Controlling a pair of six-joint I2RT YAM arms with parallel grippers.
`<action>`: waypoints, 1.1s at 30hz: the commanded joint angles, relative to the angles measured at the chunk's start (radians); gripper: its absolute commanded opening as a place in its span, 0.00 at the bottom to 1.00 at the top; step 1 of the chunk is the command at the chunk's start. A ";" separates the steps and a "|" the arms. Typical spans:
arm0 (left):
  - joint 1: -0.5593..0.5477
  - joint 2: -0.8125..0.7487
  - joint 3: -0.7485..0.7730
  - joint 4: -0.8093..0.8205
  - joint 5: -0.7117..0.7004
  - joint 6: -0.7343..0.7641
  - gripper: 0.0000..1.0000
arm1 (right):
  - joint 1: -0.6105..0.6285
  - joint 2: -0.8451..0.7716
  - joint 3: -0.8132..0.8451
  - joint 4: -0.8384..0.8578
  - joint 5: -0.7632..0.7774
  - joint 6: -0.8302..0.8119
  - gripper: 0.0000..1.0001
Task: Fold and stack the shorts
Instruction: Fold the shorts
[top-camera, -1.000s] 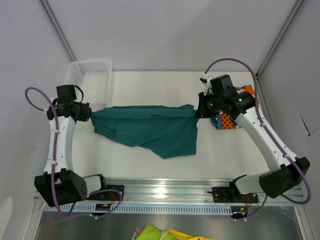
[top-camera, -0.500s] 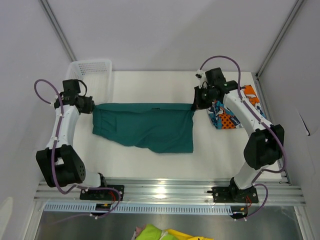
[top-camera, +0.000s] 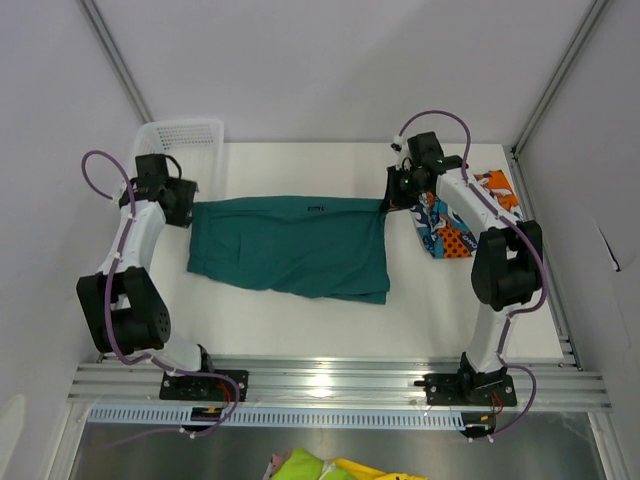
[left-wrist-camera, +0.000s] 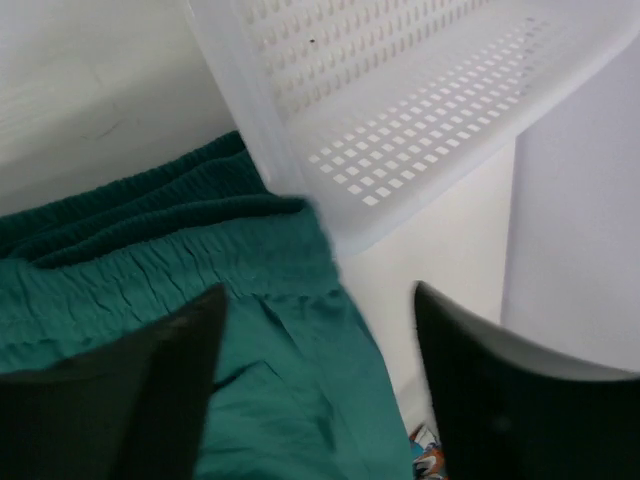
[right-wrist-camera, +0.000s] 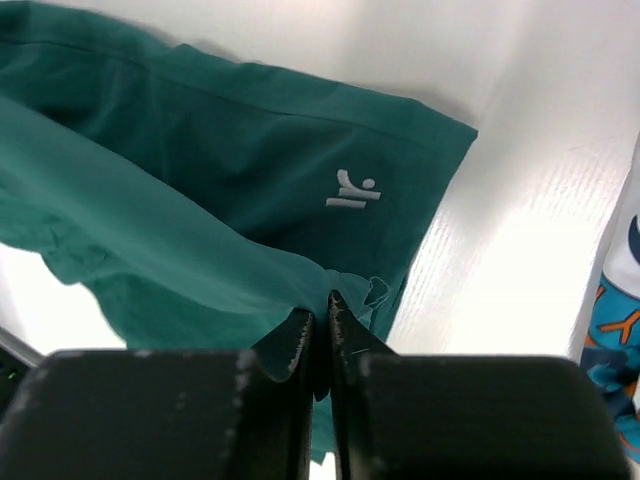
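We judge the teal shorts (top-camera: 290, 245) half-folded: our left gripper (left-wrist-camera: 320, 292) gapes empty, our right gripper (right-wrist-camera: 318, 312) pinches their corner. The patterned shorts (top-camera: 447, 240), right of them, await stacking.

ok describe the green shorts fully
Plain dark teal shorts, soft thin fabric, partly on the white table, partly held up by the right gripper. Gathered elastic waistband at the left end beside the basket; small white logo near the right end. The right gripper is shut on that end's corner; the open left gripper hovers over the waistband.
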 joint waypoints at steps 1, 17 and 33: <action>-0.006 0.009 0.043 0.082 0.031 0.009 0.85 | -0.021 0.047 0.030 0.054 0.020 0.009 0.09; -0.041 -0.141 0.063 0.047 0.076 0.132 0.99 | -0.084 0.092 -0.037 0.046 0.216 0.106 0.06; -0.146 -0.362 -0.264 0.120 0.113 0.437 0.99 | -0.101 -0.226 -0.333 0.143 0.211 0.161 0.99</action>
